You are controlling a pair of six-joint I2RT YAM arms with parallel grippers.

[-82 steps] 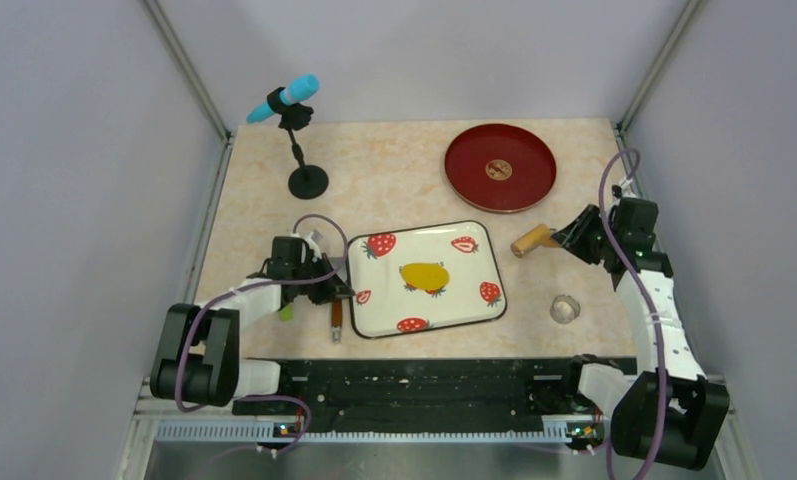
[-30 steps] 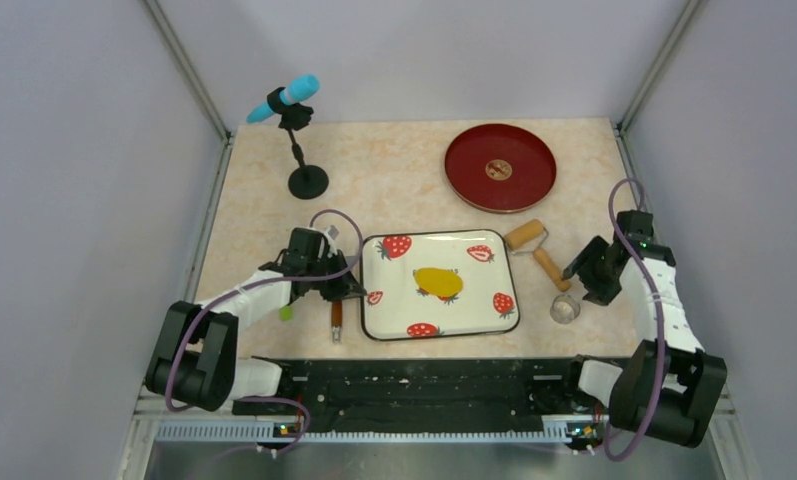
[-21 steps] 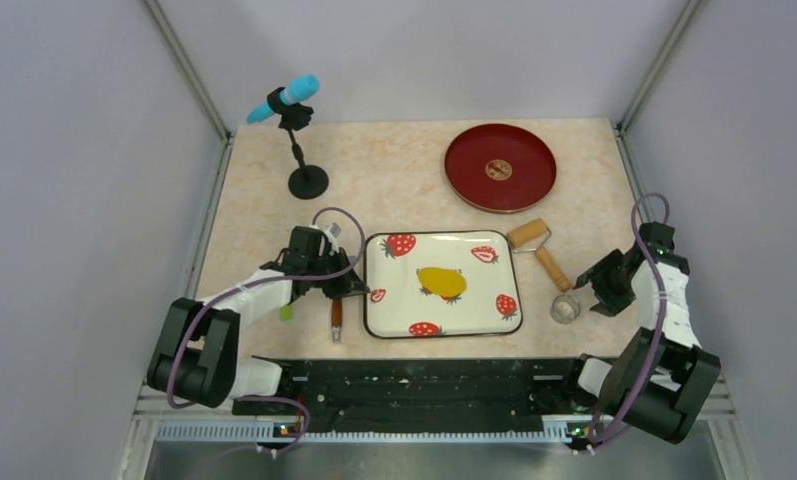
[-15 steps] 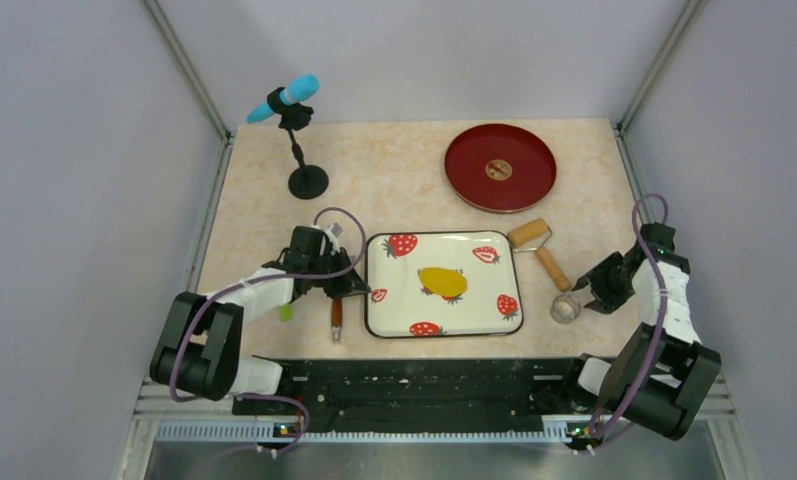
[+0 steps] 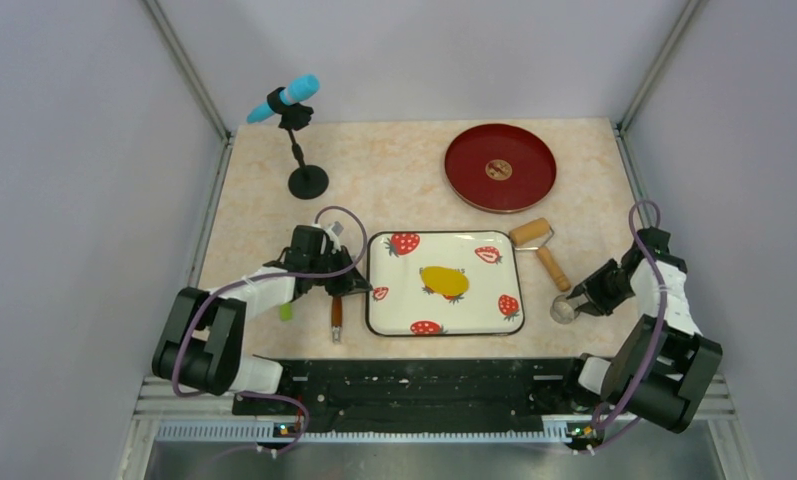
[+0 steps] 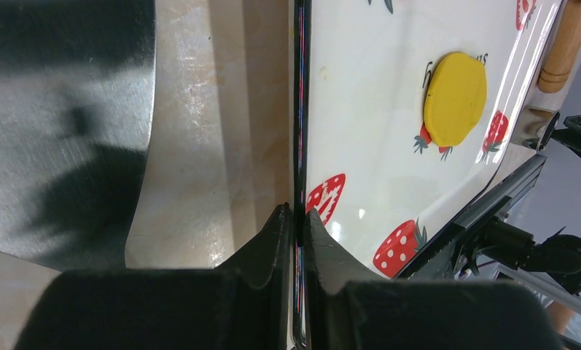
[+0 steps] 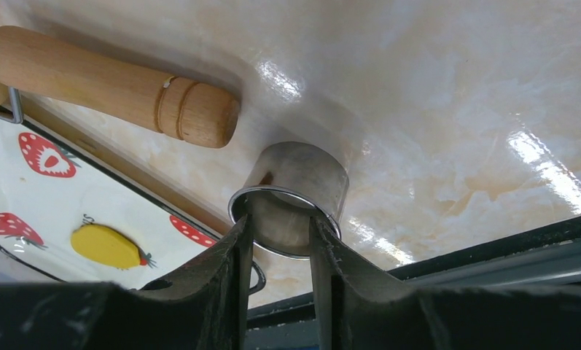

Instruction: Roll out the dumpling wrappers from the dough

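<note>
The dough (image 5: 444,281) lies flattened mid-tray (image 5: 474,310); my left end effector (image 6: 297,213) is clamped shut on the tray's left rim, steadying it; my right end effector (image 7: 280,219) straddles the metal ring (image 7: 302,169) on the counter (image 5: 394,190), probably for cutting wrappers; whether it grips yet, I cannot tell.

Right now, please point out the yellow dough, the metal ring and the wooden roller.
dough (image 5: 444,281), top view, middle of the flat patch
metal ring (image 7: 302,175), right wrist view, its outer wall
wooden roller (image 5: 552,268), top view, middle of its handle
</note>
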